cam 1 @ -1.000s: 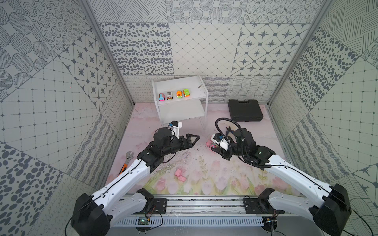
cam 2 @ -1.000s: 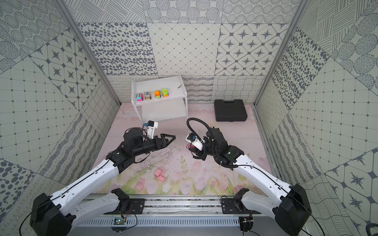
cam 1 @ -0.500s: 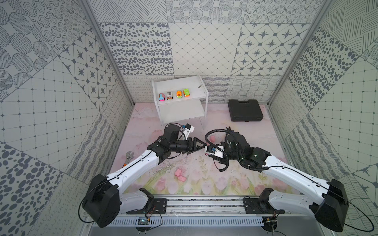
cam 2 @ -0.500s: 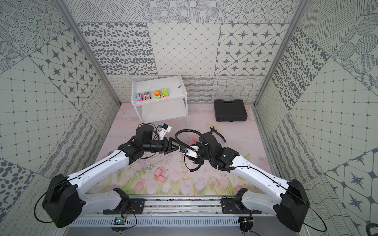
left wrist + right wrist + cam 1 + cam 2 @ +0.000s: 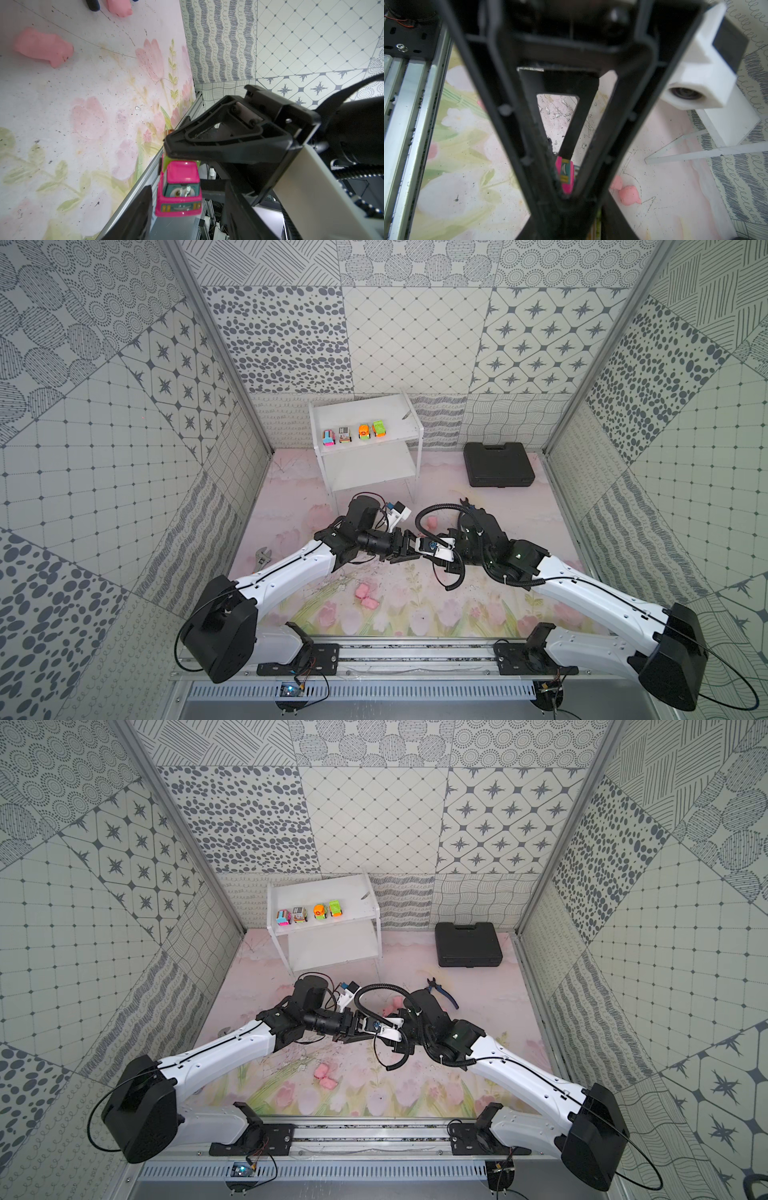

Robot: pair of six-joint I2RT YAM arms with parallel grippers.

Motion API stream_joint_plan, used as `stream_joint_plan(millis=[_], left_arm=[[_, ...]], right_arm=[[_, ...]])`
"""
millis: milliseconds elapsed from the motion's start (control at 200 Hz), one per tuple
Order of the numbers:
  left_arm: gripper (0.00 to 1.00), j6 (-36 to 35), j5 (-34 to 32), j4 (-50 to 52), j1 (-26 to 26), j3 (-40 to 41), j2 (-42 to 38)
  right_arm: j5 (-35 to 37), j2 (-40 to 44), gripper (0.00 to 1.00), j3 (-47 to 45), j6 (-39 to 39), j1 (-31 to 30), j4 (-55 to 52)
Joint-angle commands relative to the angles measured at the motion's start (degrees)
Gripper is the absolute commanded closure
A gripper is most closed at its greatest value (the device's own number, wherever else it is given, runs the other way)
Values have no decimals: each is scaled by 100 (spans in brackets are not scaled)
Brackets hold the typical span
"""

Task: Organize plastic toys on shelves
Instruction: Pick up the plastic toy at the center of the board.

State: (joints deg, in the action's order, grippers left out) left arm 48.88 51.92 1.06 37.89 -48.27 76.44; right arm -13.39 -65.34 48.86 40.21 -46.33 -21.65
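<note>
- The right hand (image 5: 566, 193) pinches the pink car (image 5: 178, 187) at its tips, above the tabletop's (image 5: 291, 510) middle.
- The left hand (image 5: 411, 549) straddles that car, jaws apart.
- Four other cars (image 5: 364, 432) sit on the white rack's (image 5: 399, 423) top board.

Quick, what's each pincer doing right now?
Left pincer: open, straddling the pink toy car, not gripping.
Right pincer: shut on the pink toy car.

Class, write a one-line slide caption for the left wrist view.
Black right tool grips a small pink plastic toy truck above the floral table mat, where a pink pig-shaped figure rests.
</note>
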Motion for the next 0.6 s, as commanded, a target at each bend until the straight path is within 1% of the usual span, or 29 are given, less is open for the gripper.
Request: stream_joint_plan(millis=[0, 15, 85, 110, 155, 230, 295, 320, 375, 400, 455, 505, 595], left_arm=[[47, -136, 380, -10, 59, -120, 113], [49, -138, 387, -8, 55, -123, 115], [51, -134, 406, 10, 67, -154, 155], [53, -139, 415, 15, 69, -161, 173], [55, -147, 400, 28, 69, -170, 186], [61, -144, 387, 44, 74, -188, 208], [63, -143, 380, 63, 69, -212, 229], [66, -149, 380, 66, 70, -218, 237], [67, -164, 360, 79, 70, -235, 246], [70, -176, 354, 83, 76, -241, 244], [71, -196, 347, 96, 73, -258, 244], [72, -225, 337, 95, 70, -270, 227], [75, -323, 301, 82, 71, -263, 167]], right_arm=[[16, -66, 63, 164, 83, -32, 104], [19, -66, 63, 165, 84, -34, 102], [20, -66, 63, 167, 92, -32, 108], [18, -66, 63, 163, 86, -29, 103], [20, -66, 63, 168, 88, -26, 101], [4, -68, 63, 159, 93, -26, 99], [-15, -67, 63, 159, 91, -26, 106], [-14, -66, 63, 154, 92, -27, 102], [-16, -67, 63, 158, 93, -27, 106], [-16, -66, 63, 158, 93, -26, 104], [-10, -56, 62, 151, 93, -31, 108], [0, -49, 61, 152, 90, -30, 105], [84, -28, 55, 120, 91, -28, 133]])
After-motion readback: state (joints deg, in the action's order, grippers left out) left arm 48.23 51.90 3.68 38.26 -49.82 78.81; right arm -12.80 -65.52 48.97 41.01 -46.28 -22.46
